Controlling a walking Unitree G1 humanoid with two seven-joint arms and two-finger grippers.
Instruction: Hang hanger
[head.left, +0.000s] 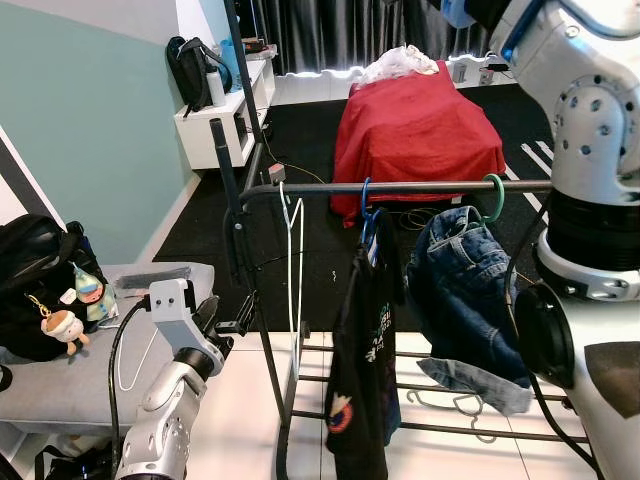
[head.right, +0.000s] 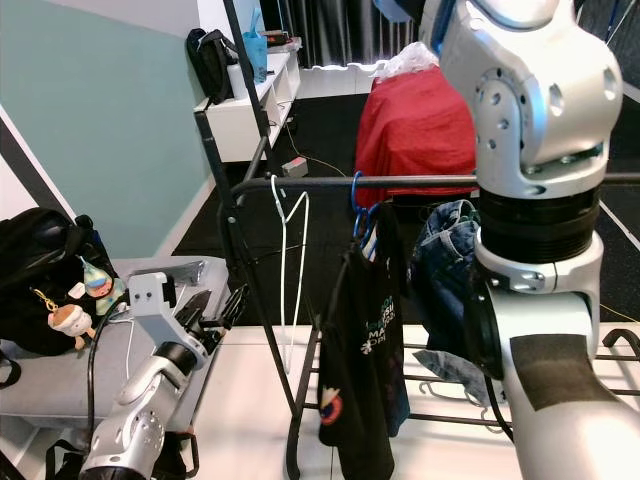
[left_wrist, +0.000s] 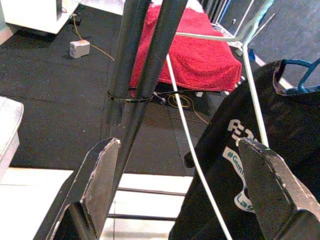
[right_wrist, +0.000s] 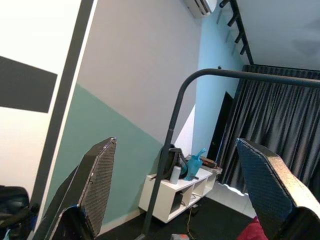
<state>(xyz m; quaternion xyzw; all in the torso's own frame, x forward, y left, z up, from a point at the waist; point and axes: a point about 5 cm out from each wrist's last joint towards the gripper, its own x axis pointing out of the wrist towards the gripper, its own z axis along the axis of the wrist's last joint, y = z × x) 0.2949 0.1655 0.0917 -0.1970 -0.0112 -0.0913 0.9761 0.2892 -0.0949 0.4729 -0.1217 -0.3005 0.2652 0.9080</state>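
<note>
A white wire hanger (head.left: 294, 250) hangs by its hook from the dark rail (head.left: 420, 187) of a clothes rack, near the rail's left end. My left gripper (head.left: 224, 320) is low and to the left of it, open and holding nothing. In the left wrist view the hanger's wire (left_wrist: 186, 135) runs through the gap ahead of the open fingers (left_wrist: 100, 185), beside the rack's upright post (left_wrist: 145, 75). My right arm (head.left: 590, 150) is raised high at the right. Its gripper (right_wrist: 175, 200) is open and points at the rack's curved upper tube (right_wrist: 190, 85) and a wall.
A black T-shirt (head.left: 365, 370) on a blue hanger and jeans (head.left: 465, 290) on a green hanger hang further right on the rail. A grey bench (head.left: 60, 385) with a black backpack (head.left: 35, 280) stands at left. A red-covered bed (head.left: 415, 130) and a white shelf (head.left: 225, 115) lie beyond.
</note>
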